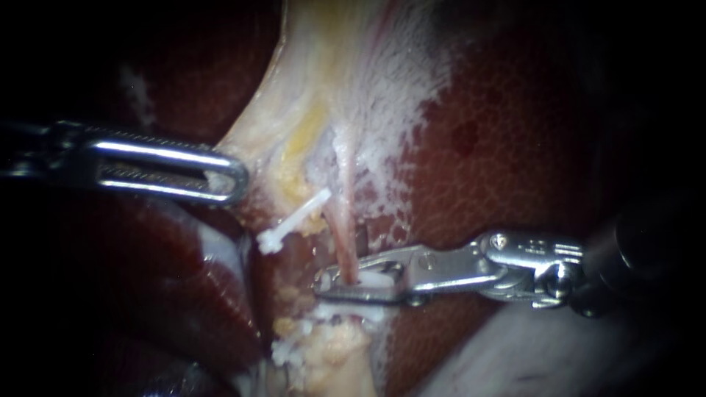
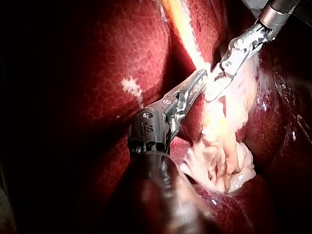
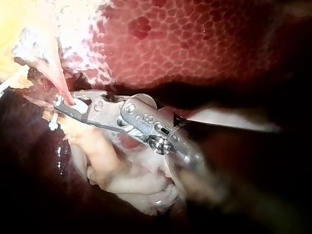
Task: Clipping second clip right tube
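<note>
Close view of a dark red liver (image 1: pixel 500 147) with a sheet of pale tissue (image 1: pixel 331 81) running down its middle. From the right, the right instrument comes in low and level; its end effector (image 1: pixel 323 284) stands part-way open around a thin pink strand, the right tube (image 1: pixel 340 235), which drops from the pale tissue straight into the gap. A white clip (image 1: pixel 376 280) sits seated between the two jaws, touched by both, with the tube passing in front of it. The right wrist view shows the same: the tube (image 3: pixel 58 80) runs down into the tip, the clip (image 3: pixel 82 102) just behind it. From the left, the left instrument lies level, its end effector (image 1: pixel 232 176) closed flat on the edge of the pale tissue, seemingly holding it aside. Left of the tube a slanted clip (image 1: pixel 294 220) is already fastened; which strand it grips cannot be told. Just under the right jaws a white piece (image 1: pixel 351 316) lies amid fatty tissue (image 1: pixel 334 353), perhaps another clip. By the look of it the task is about midway: the clip is placed around the tube but looks not yet squeezed closed; left are the squeeze, letting go of the clip, and backing away
</note>
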Controlling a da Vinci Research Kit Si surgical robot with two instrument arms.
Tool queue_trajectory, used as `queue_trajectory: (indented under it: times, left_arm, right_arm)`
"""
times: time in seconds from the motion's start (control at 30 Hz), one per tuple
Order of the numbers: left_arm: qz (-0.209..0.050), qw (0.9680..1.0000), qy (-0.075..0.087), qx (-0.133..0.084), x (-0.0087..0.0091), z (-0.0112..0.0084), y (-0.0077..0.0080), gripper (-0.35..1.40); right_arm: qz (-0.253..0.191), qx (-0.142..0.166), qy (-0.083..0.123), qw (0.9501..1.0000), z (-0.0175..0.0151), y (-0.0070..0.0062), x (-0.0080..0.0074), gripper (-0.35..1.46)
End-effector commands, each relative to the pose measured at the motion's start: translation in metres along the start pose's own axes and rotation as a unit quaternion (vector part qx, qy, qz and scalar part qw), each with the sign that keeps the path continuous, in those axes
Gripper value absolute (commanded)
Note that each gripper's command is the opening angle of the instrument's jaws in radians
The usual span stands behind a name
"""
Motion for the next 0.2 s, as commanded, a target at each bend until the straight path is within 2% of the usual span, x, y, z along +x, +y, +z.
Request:
queue_trajectory:
  times: [0.03, 0.2]
  left_arm:
    - [0.000, 1.0000, 0.000, 0.000, 0.0000, 0.0000, 0.0000, -0.35]
    - [0.000, 1.0000, 0.000, 0.000, 0.0000, 0.0001, 0.0001, -0.35]
  right_arm:
    - [0.000, 0.000, 0.000, 1.0000, 0.0000, 0.0000, 0.0000, -0.35]
    - [0.003, 0.000, 0.000, 1.0000, -0.0001, 0.0000, -0.0001, -0.35]
